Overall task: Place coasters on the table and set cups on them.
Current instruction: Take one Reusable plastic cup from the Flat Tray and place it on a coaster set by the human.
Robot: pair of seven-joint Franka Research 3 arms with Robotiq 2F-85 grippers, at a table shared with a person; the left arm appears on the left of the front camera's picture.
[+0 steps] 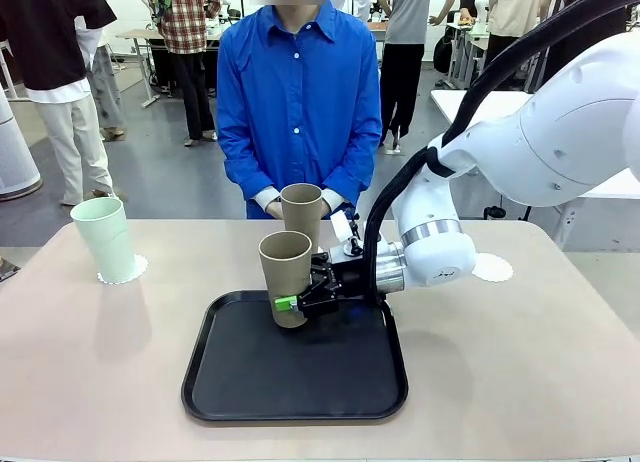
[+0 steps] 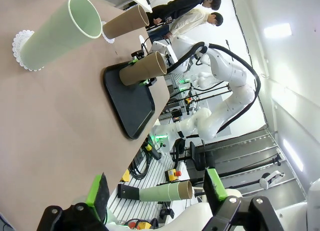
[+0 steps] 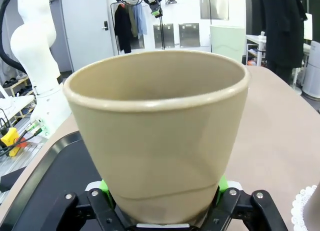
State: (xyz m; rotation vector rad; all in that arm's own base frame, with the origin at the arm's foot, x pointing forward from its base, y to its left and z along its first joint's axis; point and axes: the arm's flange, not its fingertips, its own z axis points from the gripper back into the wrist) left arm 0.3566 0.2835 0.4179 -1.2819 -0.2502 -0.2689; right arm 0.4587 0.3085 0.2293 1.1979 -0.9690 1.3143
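A tan cup stands at the far side of the black tray, leaning slightly. My right gripper is shut on its lower part; in the right wrist view the green pads press both sides of this cup. A second tan cup stands behind the tray, near the person. At the far left the mint cup sits on a coaster. Another coaster lies bare at the right. My left gripper hangs open over the table with nothing between its fingers.
The person in a blue shirt stands at the far edge with hands held together behind the second cup. My right arm reaches in from the right over the table. Bare tabletop lies on both sides of the tray.
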